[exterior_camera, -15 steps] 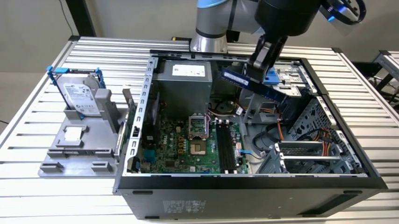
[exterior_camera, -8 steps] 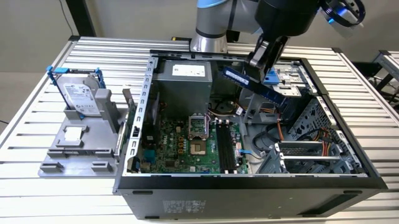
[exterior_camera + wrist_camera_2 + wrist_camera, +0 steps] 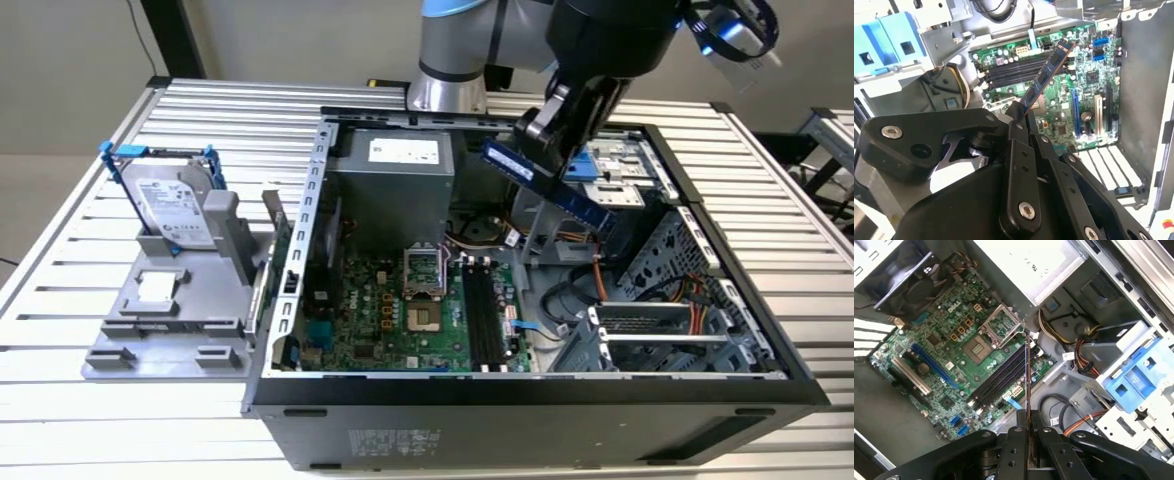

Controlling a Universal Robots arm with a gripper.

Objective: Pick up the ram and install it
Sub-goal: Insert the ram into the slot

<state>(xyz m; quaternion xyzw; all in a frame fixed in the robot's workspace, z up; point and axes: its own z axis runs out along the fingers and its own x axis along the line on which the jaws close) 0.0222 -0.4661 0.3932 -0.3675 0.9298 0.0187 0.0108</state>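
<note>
- Grip: black, bolted-link jaws clamped tight near the middle of ram (image 3: 547, 185); both ends of stick jut out free.
- ram = thin, long, flat rect. board w/ row of small dark chips; seen side-on in the second wrist view (image 3: 1046, 75), edge-on as a bare line in the first wrist view (image 3: 1027, 380).
- Exterior view: stick tilted, in the air over open PC case (image 3: 534, 400), clear of the parts below.
- Below it: green motherboard (image 3: 944, 347), bumpy w/ small parts; long black slots (image 3: 1001, 375) in parallel; square metal CPU socket (image 3: 976, 347).
- Blue plastic drive cage (image 3: 1134, 372) beside the board.
- Outside case, on ribbed aluminium surface (image 3: 80, 250): silver hard drive (image 3: 174, 200) in blue bracket, upright on grey holder (image 3: 174, 310).
</note>
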